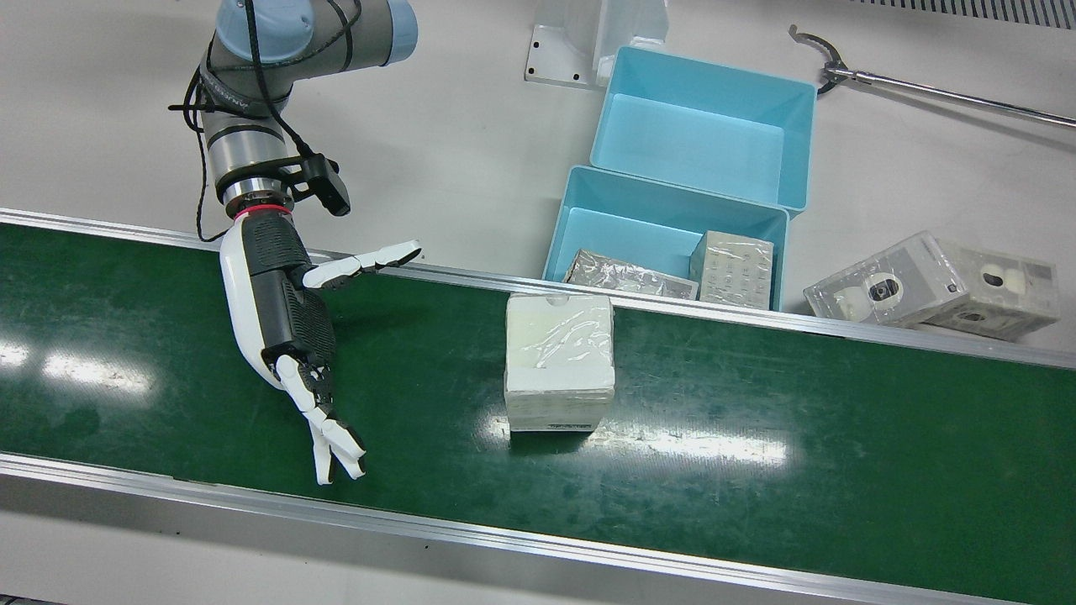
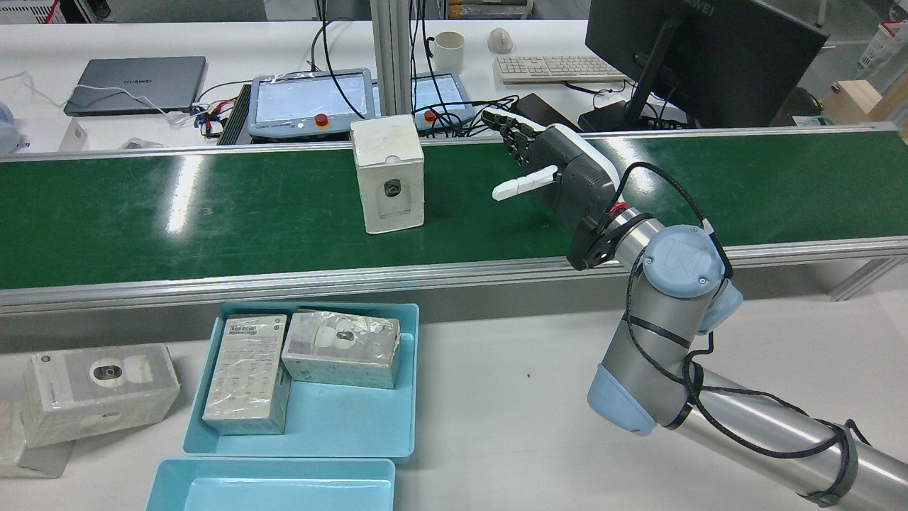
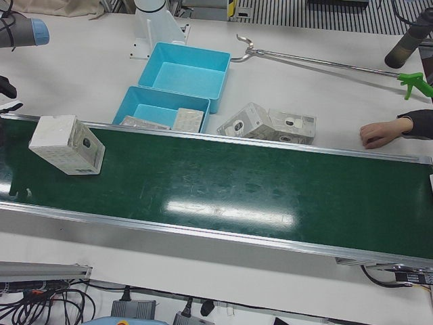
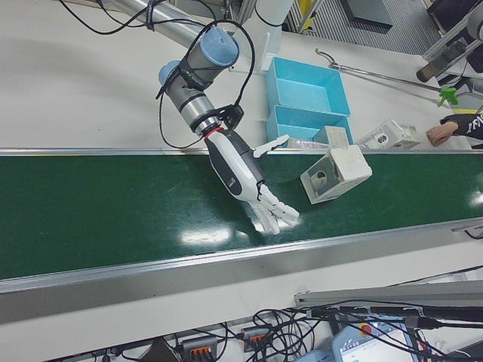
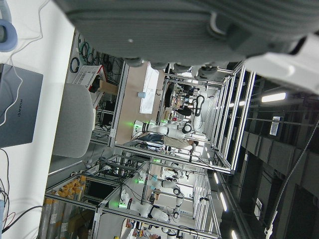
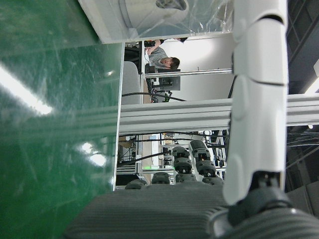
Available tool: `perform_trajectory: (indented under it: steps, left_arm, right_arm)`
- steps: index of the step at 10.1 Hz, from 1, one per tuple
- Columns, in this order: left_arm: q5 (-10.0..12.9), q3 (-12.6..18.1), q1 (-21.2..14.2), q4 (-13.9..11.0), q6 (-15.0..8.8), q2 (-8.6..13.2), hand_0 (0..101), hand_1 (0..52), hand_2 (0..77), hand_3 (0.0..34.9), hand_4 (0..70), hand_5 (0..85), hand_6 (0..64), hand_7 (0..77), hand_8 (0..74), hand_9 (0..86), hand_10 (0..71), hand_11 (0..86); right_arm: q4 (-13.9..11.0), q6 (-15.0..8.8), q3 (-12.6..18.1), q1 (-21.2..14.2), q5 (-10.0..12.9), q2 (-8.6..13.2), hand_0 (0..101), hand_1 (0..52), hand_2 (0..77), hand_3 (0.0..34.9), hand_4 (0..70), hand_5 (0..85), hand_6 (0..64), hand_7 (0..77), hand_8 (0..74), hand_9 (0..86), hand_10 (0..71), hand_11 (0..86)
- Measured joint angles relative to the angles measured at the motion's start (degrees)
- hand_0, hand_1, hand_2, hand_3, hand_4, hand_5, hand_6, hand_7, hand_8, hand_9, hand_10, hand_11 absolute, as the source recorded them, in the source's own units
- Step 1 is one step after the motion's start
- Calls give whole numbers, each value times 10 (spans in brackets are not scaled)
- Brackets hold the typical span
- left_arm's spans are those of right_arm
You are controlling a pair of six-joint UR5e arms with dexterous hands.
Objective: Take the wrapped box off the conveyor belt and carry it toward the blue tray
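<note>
Fingers point(image 1: 336, 437) of right hand point(image 1: 286, 319) spread wide, empty; 1 wrapped box point(image 1: 559, 361) on belt point(image 1: 841, 420), 2 blue trays point(image 1: 622, 227).

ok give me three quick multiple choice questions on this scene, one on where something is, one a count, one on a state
1. Where is the wrapped box?
A. on the green belt
B. in a tray
C. held in the air

2. How many boxes lie in the nearer blue tray?
A. none
B. two
C. four

3. What state is the right robot hand in?
A. shut on the box
B. open, apart from the box
C. resting in a tray

Key: 1 A, it stands on the belt; 2 B, two wrapped boxes lie side by side; 3 B, fingers spread, belt visible between hand and box.
</note>
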Motion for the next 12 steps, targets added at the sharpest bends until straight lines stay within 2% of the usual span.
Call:
perform_trajectory:
  steps: [1, 2, 12]
  left_arm:
    - [0, 0, 0, 0, 0, 0, 0, 0, 11, 0, 0, 11, 5, 5, 5, 0, 5, 5]
    - [0, 0, 0, 0, 0, 0, 0, 0, 11, 0, 0, 11, 5, 5, 5, 0, 5, 5]
    - [0, 0, 0, 0, 0, 0, 0, 0, 11, 0, 0, 11, 5, 5, 5, 5, 0, 5]
  right_arm:
    - [0, 0, 0, -2, 0, 0, 490, 136, 55, 0, 82, 125, 11, 33, 0, 11, 0, 5]
    - [0, 0, 0, -3, 0, 1, 489, 153, 49, 0, 82, 125, 11, 33, 0, 11, 0, 5]
    - [0, 0, -11, -6, 1, 2, 489, 153, 82, 0, 87, 125, 22, 33, 0, 11, 0, 5]
